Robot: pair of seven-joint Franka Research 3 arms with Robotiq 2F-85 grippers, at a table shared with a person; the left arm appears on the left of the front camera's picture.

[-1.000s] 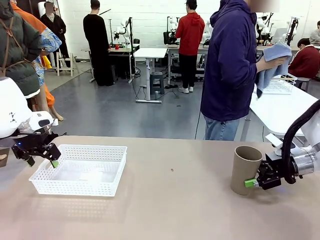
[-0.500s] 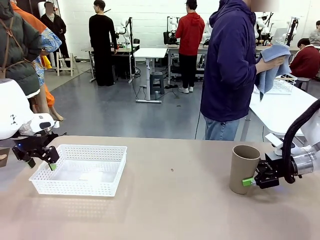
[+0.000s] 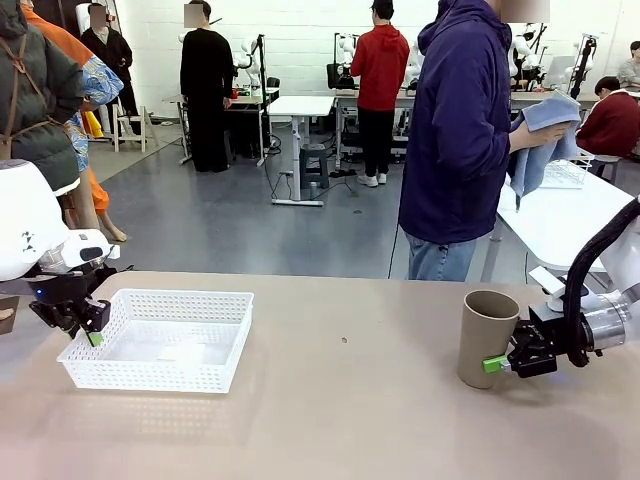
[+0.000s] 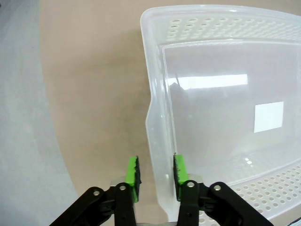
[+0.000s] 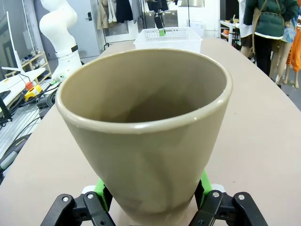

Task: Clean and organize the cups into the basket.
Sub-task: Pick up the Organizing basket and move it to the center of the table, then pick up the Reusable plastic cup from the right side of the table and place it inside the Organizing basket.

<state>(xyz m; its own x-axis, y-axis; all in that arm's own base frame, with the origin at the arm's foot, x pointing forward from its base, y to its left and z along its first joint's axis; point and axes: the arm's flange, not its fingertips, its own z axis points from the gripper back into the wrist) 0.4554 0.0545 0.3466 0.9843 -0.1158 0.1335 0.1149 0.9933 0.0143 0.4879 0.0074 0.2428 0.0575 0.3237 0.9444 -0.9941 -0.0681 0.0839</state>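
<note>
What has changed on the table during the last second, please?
The left gripper moved toward the basket; its fingers now straddle the left rim. The right gripper closed on the tan cup, which shifted slightly leftward. The basket stayed in place.

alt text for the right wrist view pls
An upright, empty tan cup, seen close up, is clamped near its base between the green pads of the right claw. Beyond it the tan table stretches to a white basket at the far end.
</note>
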